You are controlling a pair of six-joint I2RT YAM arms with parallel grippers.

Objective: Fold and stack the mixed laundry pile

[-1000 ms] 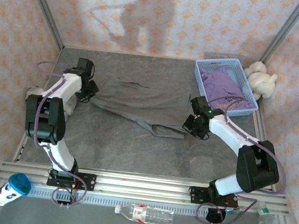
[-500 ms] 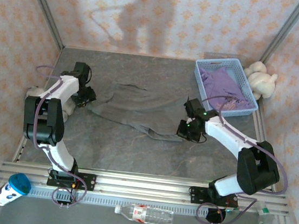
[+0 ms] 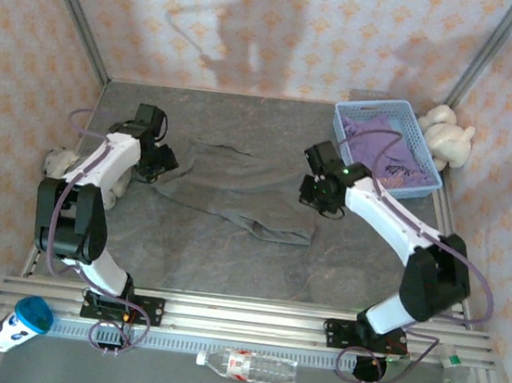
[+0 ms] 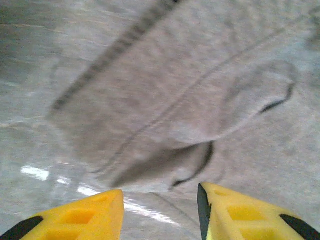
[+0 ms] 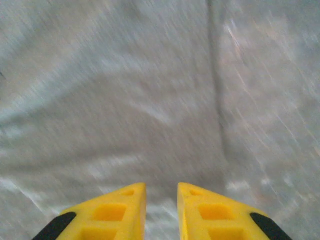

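Two garments, neither folded yet: the grey-olive garment lies rumpled mid-frame, and the lavender T-shirt sits in the blue mesh basket (upper right). Nothing is held; the left gripper stands apart and the right gripper is barely parted.

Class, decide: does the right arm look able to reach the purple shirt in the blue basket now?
Probably yes. The purple shirt lies uncovered in the open basket, close beside the right gripper, whose jaws are empty; only the basket's side wall stands between them.
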